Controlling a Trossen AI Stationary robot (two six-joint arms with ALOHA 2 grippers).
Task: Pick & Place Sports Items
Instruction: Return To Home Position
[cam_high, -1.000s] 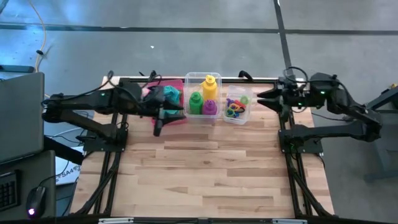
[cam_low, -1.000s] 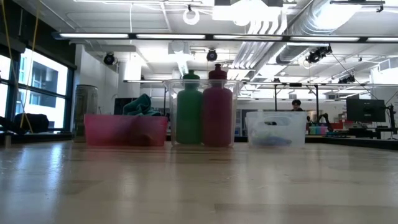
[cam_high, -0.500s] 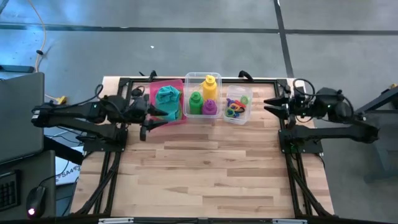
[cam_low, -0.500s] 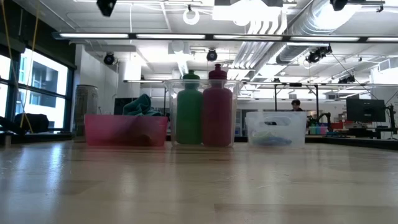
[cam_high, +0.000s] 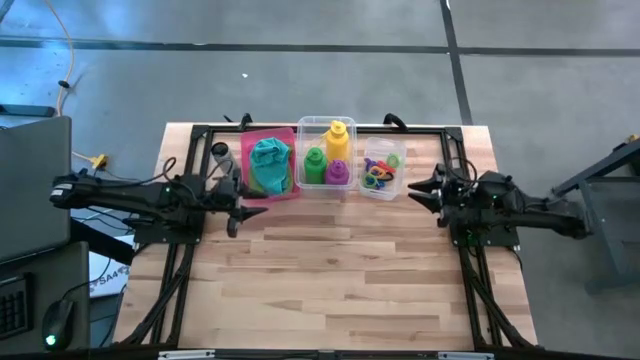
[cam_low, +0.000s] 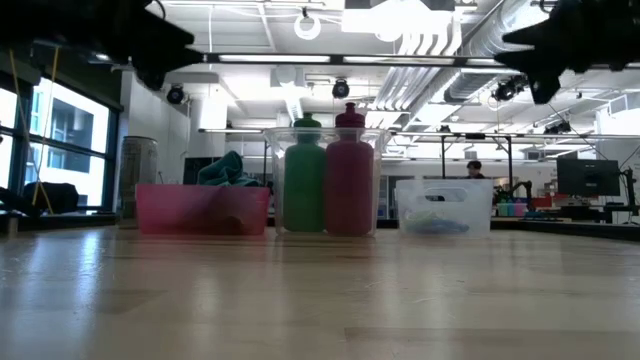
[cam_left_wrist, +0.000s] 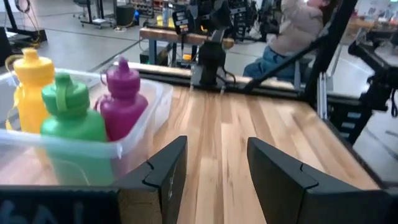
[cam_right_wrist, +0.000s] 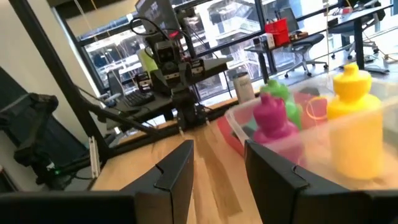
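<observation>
A pink bin (cam_high: 268, 163) at the table's far edge holds a teal cloth (cam_high: 266, 155). Beside it a clear bin (cam_high: 328, 172) holds the yellow (cam_high: 337, 135), green (cam_high: 314, 163) and purple (cam_high: 338, 170) bottles, all upright. A smaller clear bin (cam_high: 380, 168) holds several coloured rings (cam_high: 376, 176). My left gripper (cam_high: 240, 212) hovers open near the pink bin's near left corner, nothing between its fingers (cam_left_wrist: 168, 168). My right gripper (cam_high: 420, 190) hovers open just right of the ring bin, also with nothing between its fingers. Both point level toward the table's middle.
A grey cylinder with a dark cap (cam_high: 221, 155) stands left of the pink bin. The near half of the wooden table (cam_high: 330, 290) is bare. Dark frame rails (cam_high: 470, 270) run along both sides. A person sits in the room beyond the table (cam_left_wrist: 298, 28).
Both arms have folded back and sunk. My left gripper has left the space over the pink bin and gone toward the table's left and near edges, so the teal cloth now shows. My right gripper has gone down and toward the near edge. The gaps between the fingers look the same.
</observation>
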